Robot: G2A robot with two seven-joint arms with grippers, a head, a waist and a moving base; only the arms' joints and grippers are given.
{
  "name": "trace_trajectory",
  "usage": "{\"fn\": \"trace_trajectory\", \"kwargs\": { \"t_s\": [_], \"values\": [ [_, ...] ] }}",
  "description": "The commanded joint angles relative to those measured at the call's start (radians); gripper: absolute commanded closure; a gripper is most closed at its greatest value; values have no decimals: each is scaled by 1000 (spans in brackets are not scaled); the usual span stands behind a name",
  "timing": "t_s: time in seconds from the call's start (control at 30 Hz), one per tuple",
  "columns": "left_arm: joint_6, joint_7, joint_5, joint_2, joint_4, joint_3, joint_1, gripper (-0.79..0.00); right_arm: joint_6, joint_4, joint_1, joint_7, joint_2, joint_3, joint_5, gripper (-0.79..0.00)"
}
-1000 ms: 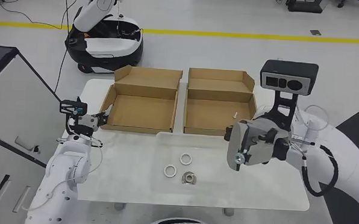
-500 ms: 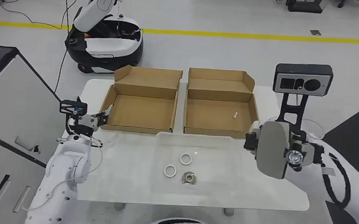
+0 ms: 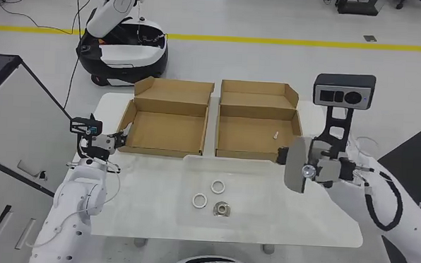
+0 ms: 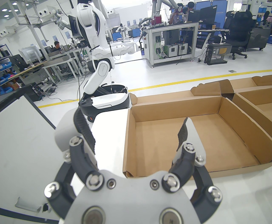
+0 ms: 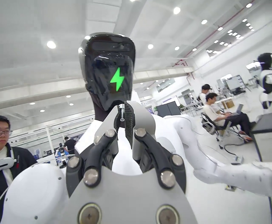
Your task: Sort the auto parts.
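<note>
Two white rings and a grey metal part lie on the white table in front of two open cardboard boxes. The left box holds nothing that I can see. A small white bolt lies in the right box. My right gripper hangs above the table's right part, turned upward, shut on a small metal screw. At the left box's near left corner, my left gripper stands open with nothing in it.
The boxes stand side by side along the table's far half. A grey cabinet stands left of the table. Another white robot is parked on the floor behind the boxes.
My right arm swung out to the right and then came partway back, its wrist turning as it went. The left arm and the parts on the table have stayed where they were.
</note>
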Motion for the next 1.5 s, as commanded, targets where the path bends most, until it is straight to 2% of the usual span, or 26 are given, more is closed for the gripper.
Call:
{"fn": "trace_trajectory", "kwargs": {
  "t_s": [0.0, 0.2, 0.4, 0.67, 1.13, 1.47],
  "values": [
    [0, 0, 0, 0, 0, 0, 0, -785, 23, -1, -12, -18, -1, 15, -44, 0],
    [0, 0, 0, 0, 0, 0, 0, -785, 53, -29, -51, -51, -12, 48, -89, 0],
    [0, 0, 0, 0, 0, 0, 0, -785, 40, -47, -95, -50, -28, 73, -1, 0],
    [0, 0, 0, 0, 0, 0, 0, -785, 53, -54, -140, 19, -49, 114, 112, 0],
    [0, 0, 0, 0, 0, 0, 0, -785, 176, -44, -191, 1, -65, 206, -110, 0],
    [0, 0, 0, 0, 0, 0, 0, -785, 180, -59, -213, 55, -88, 229, -23, 0]
  ]
}}
